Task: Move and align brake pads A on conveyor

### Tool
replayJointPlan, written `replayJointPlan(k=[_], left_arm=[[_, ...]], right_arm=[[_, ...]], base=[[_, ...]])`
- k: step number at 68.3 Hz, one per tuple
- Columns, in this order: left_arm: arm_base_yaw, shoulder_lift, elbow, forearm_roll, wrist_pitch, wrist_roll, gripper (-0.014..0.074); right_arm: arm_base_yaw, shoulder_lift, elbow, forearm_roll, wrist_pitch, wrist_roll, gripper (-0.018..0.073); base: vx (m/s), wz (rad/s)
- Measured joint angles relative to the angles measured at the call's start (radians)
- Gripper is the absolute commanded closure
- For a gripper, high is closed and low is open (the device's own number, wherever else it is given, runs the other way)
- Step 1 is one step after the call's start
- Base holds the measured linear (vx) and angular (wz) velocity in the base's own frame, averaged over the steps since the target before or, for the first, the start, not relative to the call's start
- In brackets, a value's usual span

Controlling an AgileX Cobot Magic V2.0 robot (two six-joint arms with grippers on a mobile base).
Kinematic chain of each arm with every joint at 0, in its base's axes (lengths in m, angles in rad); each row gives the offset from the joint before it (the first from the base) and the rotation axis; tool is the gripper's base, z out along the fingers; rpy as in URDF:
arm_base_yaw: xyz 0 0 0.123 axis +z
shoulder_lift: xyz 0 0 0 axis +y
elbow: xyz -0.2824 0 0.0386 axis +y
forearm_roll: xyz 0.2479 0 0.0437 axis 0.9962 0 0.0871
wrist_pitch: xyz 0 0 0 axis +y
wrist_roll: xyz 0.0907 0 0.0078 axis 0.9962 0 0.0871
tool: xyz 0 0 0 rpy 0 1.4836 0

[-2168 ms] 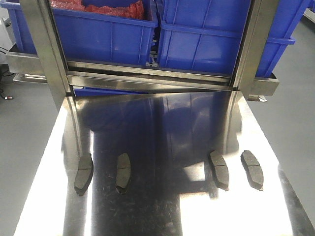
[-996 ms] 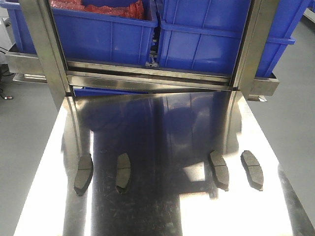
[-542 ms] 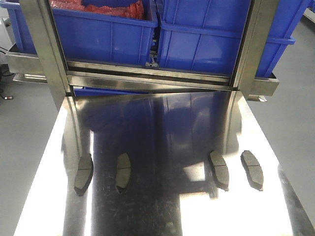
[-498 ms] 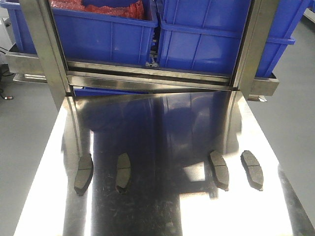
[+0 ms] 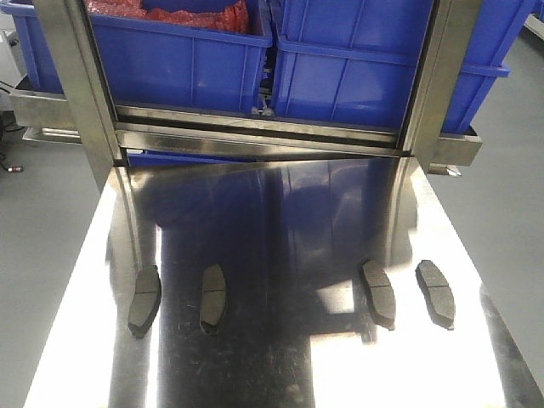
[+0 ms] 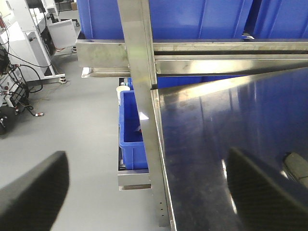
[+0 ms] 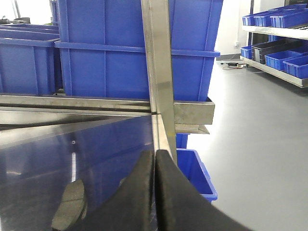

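Left gripper [image 6: 147,154] is hanging over the left edge of the steel table [image 5: 280,212] with its fingers spread wide apart, holding nothing. The right gripper [image 7: 155,161] is hovering at the table's right edge, fingers pressed together on nothing. Four brake pads [image 5: 212,297] are lying flat on the table in a row across it, toward its near end, one pair on each side of the table's middle. Each long axis is running near-to-far along the table, far ends leaning slightly toward its middle. In the left wrist view one pad [image 6: 297,166] is peeking from behind a finger, cut by the frame. In the right wrist view another pad [image 7: 70,204] is showing blurred and cropped. Blue crates [image 5: 187,59] are sitting beyond the table's far end.
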Motion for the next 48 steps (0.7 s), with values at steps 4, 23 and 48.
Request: replayJointPlan(k=[4, 23, 48], left_arm=[[0.000, 0.000, 0.000, 0.000, 0.000, 0.000, -0.0121], [0.000, 0.039, -0.021, -0.124, 0.000, 0.076, -0.0027], [-0.034, 0.437, -0.219, -0.434, 0.019, 0.359, 0.0001]], right_arm=[[0.000, 0.000, 0.000, 0.000, 0.000, 0.000, 0.0569], [0.000, 0.000, 0.000, 0.000, 0.000, 0.000, 0.0569], [0.000, 0.000, 0.000, 0.000, 0.000, 0.000, 0.0569]], base=[[0.00, 0.00], [0.00, 0.00], [0.00, 0.00]])
